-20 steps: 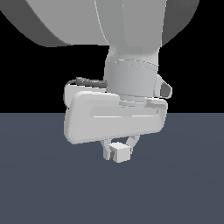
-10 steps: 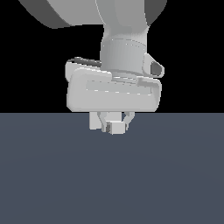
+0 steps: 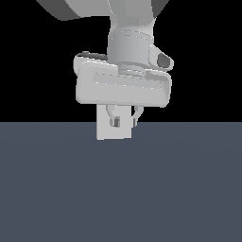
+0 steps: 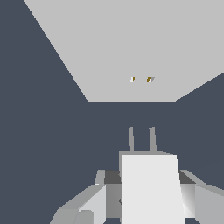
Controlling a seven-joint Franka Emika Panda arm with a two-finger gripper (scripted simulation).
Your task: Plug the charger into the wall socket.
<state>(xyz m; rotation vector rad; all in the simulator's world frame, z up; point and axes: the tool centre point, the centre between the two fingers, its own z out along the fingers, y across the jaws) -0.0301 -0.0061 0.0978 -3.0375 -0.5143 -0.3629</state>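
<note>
Exterior view: the gripper (image 3: 124, 122) hangs below the arm's wide hand body, directly in front of the wall socket (image 3: 113, 132), an upright pale plate whose lower edge meets the dark floor (image 3: 121, 189). Only the two fingertips (image 3: 115, 122) show against the plate; the charger cannot be made out here, nor the gap between it and the plate. The floor lies open on both sides of the plate and toward the camera.

Wrist view: the charger (image 4: 151, 188) is clamped between the two fingers (image 4: 94, 203), its white block filling the space between them. Two thin prongs (image 4: 152, 139) project from its far end. Its long axis runs straight toward the wall socket (image 4: 131, 48), prongs leading. The socket's two small dots (image 4: 141, 79), one yellowish, sit nearly in line with the prongs. A band of dark floor (image 4: 43, 131) separates prong tips from the plate's near edge; they are apart, not touching.
</note>
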